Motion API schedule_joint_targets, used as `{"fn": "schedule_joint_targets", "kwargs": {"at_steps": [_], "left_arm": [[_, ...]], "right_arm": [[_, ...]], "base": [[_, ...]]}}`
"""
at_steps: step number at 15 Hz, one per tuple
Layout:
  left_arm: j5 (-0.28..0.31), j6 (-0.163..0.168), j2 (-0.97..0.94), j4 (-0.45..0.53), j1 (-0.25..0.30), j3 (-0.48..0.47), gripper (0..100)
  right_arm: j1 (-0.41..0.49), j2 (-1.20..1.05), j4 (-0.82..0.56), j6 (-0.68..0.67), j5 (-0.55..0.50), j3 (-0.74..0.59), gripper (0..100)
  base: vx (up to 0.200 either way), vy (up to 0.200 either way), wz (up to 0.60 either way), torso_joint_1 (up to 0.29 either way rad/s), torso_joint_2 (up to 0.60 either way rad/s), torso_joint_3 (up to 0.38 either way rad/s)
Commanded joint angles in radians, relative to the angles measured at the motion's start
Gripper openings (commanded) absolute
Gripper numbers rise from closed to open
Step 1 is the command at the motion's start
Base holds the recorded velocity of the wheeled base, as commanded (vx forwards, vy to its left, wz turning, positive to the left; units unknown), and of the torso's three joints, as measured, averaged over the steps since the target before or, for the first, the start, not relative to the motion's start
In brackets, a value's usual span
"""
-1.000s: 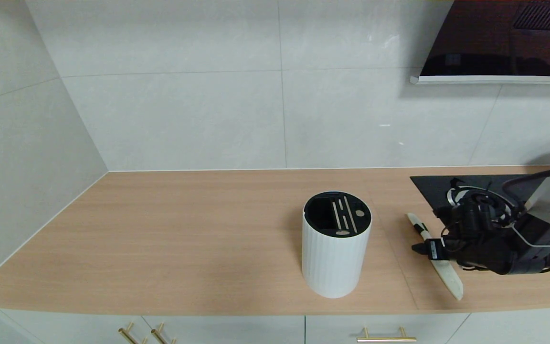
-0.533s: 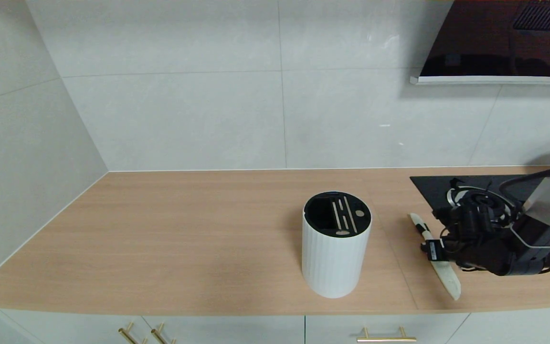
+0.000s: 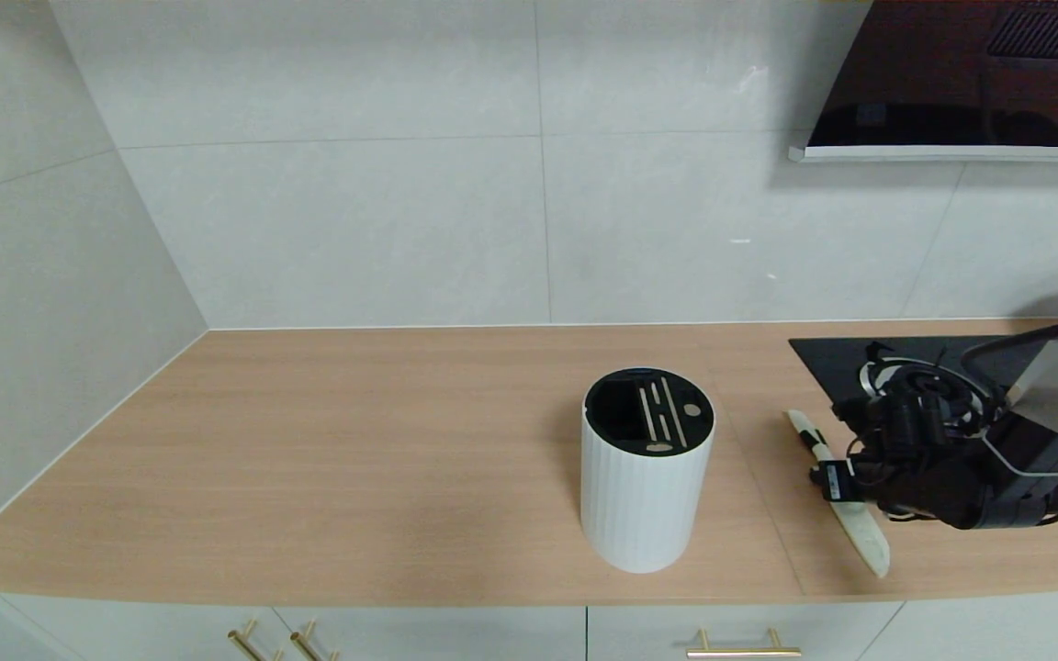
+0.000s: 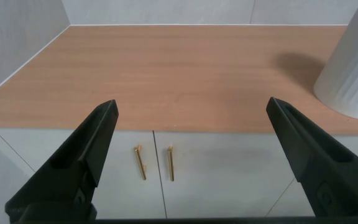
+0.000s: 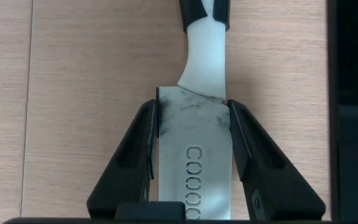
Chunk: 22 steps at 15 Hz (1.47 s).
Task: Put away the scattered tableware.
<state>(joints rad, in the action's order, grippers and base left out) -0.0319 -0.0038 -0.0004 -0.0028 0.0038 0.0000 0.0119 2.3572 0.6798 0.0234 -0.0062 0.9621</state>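
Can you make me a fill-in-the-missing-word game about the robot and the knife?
1. The right gripper has one finger on each side of the knife's ____.
2. The white holder stands on the counter, on the robot's ____ of the knife.
3. The left gripper is ____, with nothing between its fingers.
4. The top of the white holder, where the slots are, is coloured ____.

Missing words: blade, left, open, black.
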Motion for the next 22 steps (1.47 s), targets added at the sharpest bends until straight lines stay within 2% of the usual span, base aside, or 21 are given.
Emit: {"fn": "schedule_joint_targets", "kwargs": {"at_steps": [1,4,5,6,8,9,11,12,13,14,15,16,18,19,20,21,22], "left_arm": [[0.0,-0.001,0.0,0.0,-0.001,0.0,100],[0.001,0.008,0.0,-0.005,0.001,-0.002,100],[0.007,0.002,0.0,0.001,0.001,-0.074,100],[0.046,-0.002,0.03,0.037,-0.01,-0.163,100],[0.179,-0.002,0.223,0.124,-0.064,-0.334,100],[0.247,-0.002,0.395,0.124,-0.081,-0.442,100],[0.339,0.001,0.689,0.104,-0.085,-0.657,100],[0.374,-0.001,0.818,0.078,-0.096,-0.733,100],[0.379,-0.008,0.95,0.01,-0.128,-0.784,100],[0.377,-0.031,1.048,-0.085,-0.165,-0.79,100],[0.376,-0.091,1.125,-0.192,-0.216,-0.784,100],[0.372,-0.17,1.185,-0.279,-0.288,-0.765,100],[0.353,-0.258,1.234,-0.388,-0.338,-0.738,100],[0.357,-0.354,1.274,-0.488,-0.386,-0.718,100],[0.356,-0.424,1.297,-0.546,-0.449,-0.713,100],[0.357,-0.489,1.323,-0.6,-0.481,-0.712,100],[0.359,-0.516,1.353,-0.638,-0.492,-0.712,100]], "right_arm": [[-0.01,-0.095,0.001,-0.011,-0.003,-0.019,0],[-0.043,-0.251,0.0,-0.02,-0.005,-0.068,0],[-0.064,-0.351,0.0,-0.02,-0.009,-0.092,0],[-0.078,-0.423,0.0,-0.02,-0.008,-0.097,0],[-0.118,-0.524,-0.017,-0.019,-0.009,-0.051,0],[-0.145,-0.558,-0.057,-0.02,-0.018,-0.003,0],[-0.21,-0.607,-0.147,-0.02,-0.058,0.066,0],[-0.263,-0.635,-0.146,-0.02,-0.084,0.06,0],[-0.326,-0.67,-0.146,-0.02,-0.121,0.044,0],[-0.375,-0.704,-0.146,-0.02,-0.143,0.027,0],[-0.421,-0.734,-0.146,-0.022,-0.146,0.01,0],[-0.454,-0.757,-0.146,-0.022,-0.146,-0.006,0],[-0.484,-0.768,-0.146,-0.023,-0.15,-0.014,0],[-0.51,-0.786,-0.147,-0.031,-0.169,-0.022,0],[-0.533,-0.803,-0.147,-0.04,-0.175,-0.033,0],[-0.57,-0.814,-0.147,-0.048,-0.176,-0.039,0],[-0.598,-0.82,-0.147,-0.049,-0.178,-0.048,0]], "base": [[0.0,0.0,0.0,0.0,0.0,0.0],[0.0,0.0,0.0,0.0,0.0,0.0],[0.0,0.0,0.0,0.0,0.0,0.0],[0.0,0.0,0.0,0.0,0.0,0.0],[0.0,0.0,0.0,0.0,0.0,0.0],[0.0,0.0,0.0,0.0,0.0,0.0],[0.0,0.0,0.0,0.0,0.0,0.0],[0.0,0.0,0.0,0.0,0.0,0.0],[0.0,0.0,0.0,0.0,0.0,0.0],[0.0,0.0,0.0,0.0,0.0,0.0],[0.0,0.0,0.0,0.0,0.0,0.0],[0.0,0.0,0.0,0.0,0.0,0.0],[0.0,0.0,0.0,0.0,0.0,0.0],[0.0,0.0,0.0,0.0,0.0,0.0],[0.0,0.0,0.0,0.0,0.0,0.0],[0.0,0.0,0.0,0.0,0.0,0.0],[0.0,0.0,0.0,0.0,0.0,0.0]]}}
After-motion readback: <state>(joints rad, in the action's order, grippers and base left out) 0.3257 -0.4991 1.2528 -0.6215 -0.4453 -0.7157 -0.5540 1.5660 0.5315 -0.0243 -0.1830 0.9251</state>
